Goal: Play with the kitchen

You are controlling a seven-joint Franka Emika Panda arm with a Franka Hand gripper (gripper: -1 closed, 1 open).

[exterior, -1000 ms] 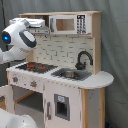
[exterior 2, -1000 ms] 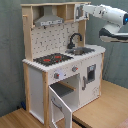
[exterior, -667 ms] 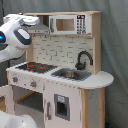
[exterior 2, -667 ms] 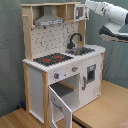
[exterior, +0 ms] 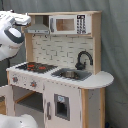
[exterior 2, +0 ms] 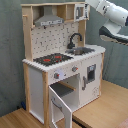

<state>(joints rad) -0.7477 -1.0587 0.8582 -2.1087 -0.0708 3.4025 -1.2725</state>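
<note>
The kitchen (exterior: 60, 75) (exterior 2: 62, 60) is a tall white and light-wood toy. It has a black-red hob (exterior: 35, 66) (exterior 2: 52, 59), a black faucet (exterior: 82, 59) (exterior 2: 74, 40) over the sink (exterior: 70, 74) (exterior 2: 80, 50), a grey hood (exterior: 39, 27) (exterior 2: 49, 20) and a small microwave (exterior: 67, 24) (exterior 2: 80, 10). My white arm reaches toward its top. The gripper (exterior: 25, 20) (exterior 2: 89, 7) is level with the upper shelf: by the hood in the first exterior view, out of frame in the second exterior view. It holds nothing that I can see.
The lower left door (exterior 2: 62, 107) hangs open toward the front. The kitchen stands on a wooden floor (exterior 2: 107, 107), with a grey curtain (exterior: 116, 50) behind it. A bulky arm link (exterior 2: 114, 34) hangs over the counter's right end in the second exterior view.
The arm has risen a little and its end has drawn back from the kitchen's top shelf. The kitchen's doors have not moved.
</note>
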